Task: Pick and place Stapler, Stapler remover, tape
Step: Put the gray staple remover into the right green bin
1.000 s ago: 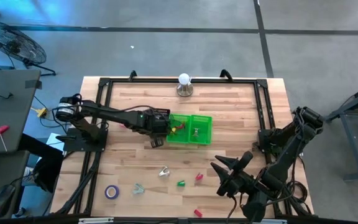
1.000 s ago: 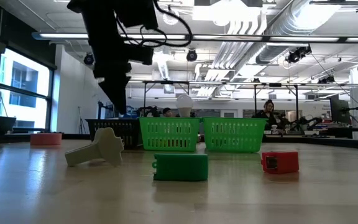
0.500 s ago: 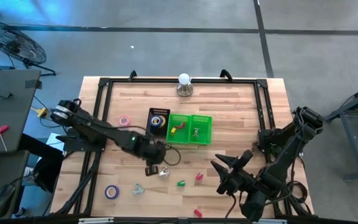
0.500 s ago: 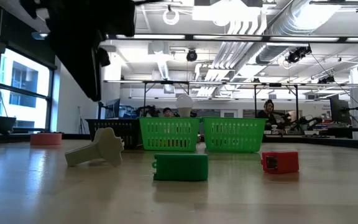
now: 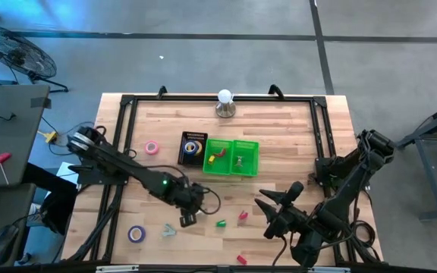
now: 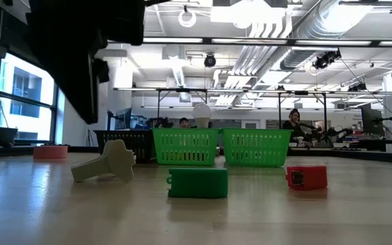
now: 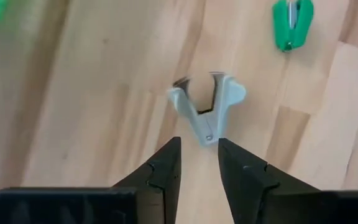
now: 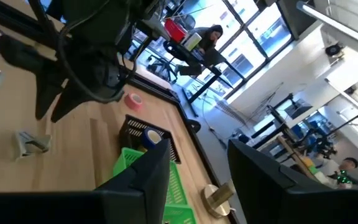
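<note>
A grey staple remover (image 7: 205,112) lies flat on the wood, its jaws pointing away from my left gripper (image 7: 197,142). That gripper is open by a narrow gap and hovers above the remover's rear end, pointing down (image 5: 186,214). In the low view the remover (image 6: 107,163) rests untouched on the table. A green stapler (image 5: 221,223) and a red one (image 5: 243,216) lie beside it. The purple tape (image 5: 136,233) sits near the front edge, the pink tape (image 5: 152,147) farther back. My right gripper (image 5: 279,208) waits, open, at the near right.
Two green baskets (image 5: 232,157) stand mid-table beside a black tray (image 5: 192,148) that holds a blue and yellow roll. A second grey remover (image 5: 168,230) lies near the purple tape. Another red item (image 5: 241,259) sits at the front edge. A lamp (image 5: 225,102) stands at the far edge.
My left gripper has left the black tray and swung toward the table's near edge, ending above the grey staple remover. Its arm now fills the low view's upper left. Nothing on the table has moved.
</note>
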`<state>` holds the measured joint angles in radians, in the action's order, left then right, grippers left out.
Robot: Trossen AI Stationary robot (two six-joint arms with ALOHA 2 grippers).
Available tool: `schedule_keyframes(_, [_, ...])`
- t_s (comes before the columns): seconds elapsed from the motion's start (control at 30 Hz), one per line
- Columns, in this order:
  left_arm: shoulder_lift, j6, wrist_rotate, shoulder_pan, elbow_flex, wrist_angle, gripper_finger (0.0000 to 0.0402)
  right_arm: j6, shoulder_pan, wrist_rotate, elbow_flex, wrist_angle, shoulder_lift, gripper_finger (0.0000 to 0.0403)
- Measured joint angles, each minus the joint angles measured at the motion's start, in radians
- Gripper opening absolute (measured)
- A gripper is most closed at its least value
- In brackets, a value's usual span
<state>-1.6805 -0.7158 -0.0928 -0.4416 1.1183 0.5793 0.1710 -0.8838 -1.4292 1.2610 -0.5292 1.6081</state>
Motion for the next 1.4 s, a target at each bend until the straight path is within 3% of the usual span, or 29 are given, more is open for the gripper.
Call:
schedule_keyframes(0.2, [-0.052,0.001,0.027,-0.005,0.0,-0.097,0.0115,0.013,0.0,0.038,0.0,-0.006,0.0,0.0153])
schedule_keyframes(0.53, [-0.067,0.0,0.024,-0.004,0.0,-0.117,0.0244,0.048,0.0,0.083,0.0,-0.013,0.0,0.0153])
schedule_keyframes(0.7, [-0.07,-0.001,0.023,-0.004,0.0,-0.121,0.0279,0.057,0.0,0.102,0.0,-0.014,0.0,0.0153])
schedule_keyframes(1.4, [-0.143,0.012,-0.089,-0.004,0.003,-0.174,0.0285,0.068,0.0,0.132,0.0,-0.014,0.0,0.0153])
